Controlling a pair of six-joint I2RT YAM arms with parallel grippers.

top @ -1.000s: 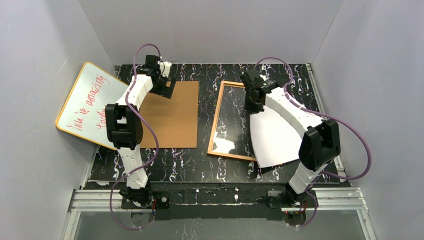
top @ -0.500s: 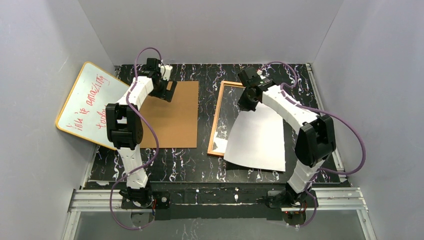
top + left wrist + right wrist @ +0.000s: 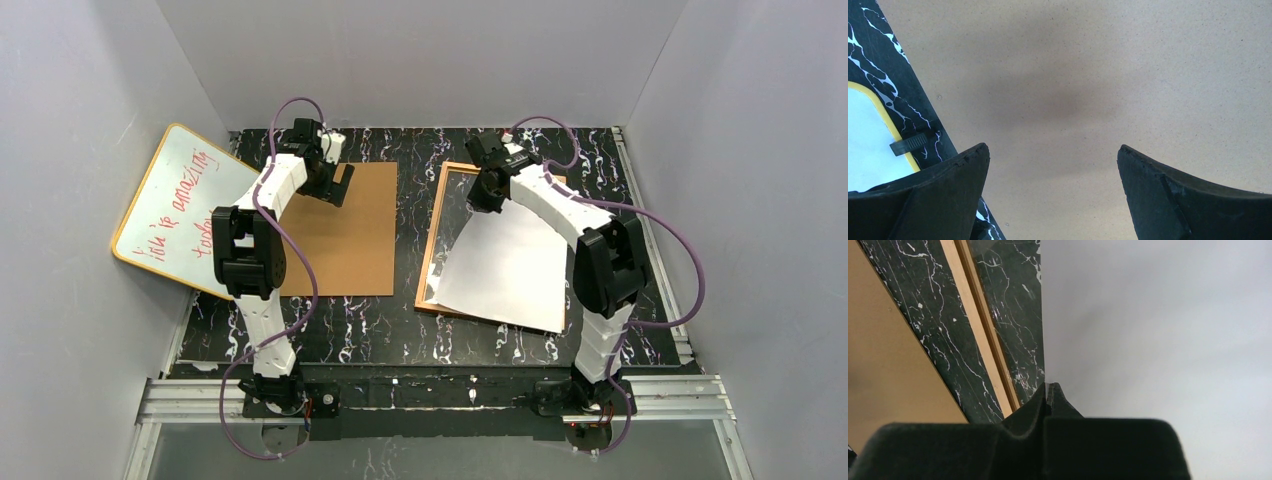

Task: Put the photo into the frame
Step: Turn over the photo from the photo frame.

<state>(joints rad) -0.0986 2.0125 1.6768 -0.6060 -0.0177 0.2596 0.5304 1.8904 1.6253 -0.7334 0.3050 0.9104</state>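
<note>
In the foreground, the photo [image 3: 505, 270] (white back up) was seen lying skewed across the frame [image 3: 432, 245]. Its near edge overhung the frame's near rail onto the black marbled table [image 3: 400, 330]. Within the last second the sheet had been swung leftward from beside the frame to over it. Placement was therefore judged nearly done, with only the squaring within the border left. Farther back, the sheet's far edge was held pinched in the clenched fingers of the right gripper [image 3: 484, 195]. The left gripper [image 3: 338, 183] was held spread wide and empty above the brown board [image 3: 345, 235]. At the far left, red handwriting on a whiteboard [image 3: 175, 205] could be read in part: "amazing", the rest being partly hidden.
</note>
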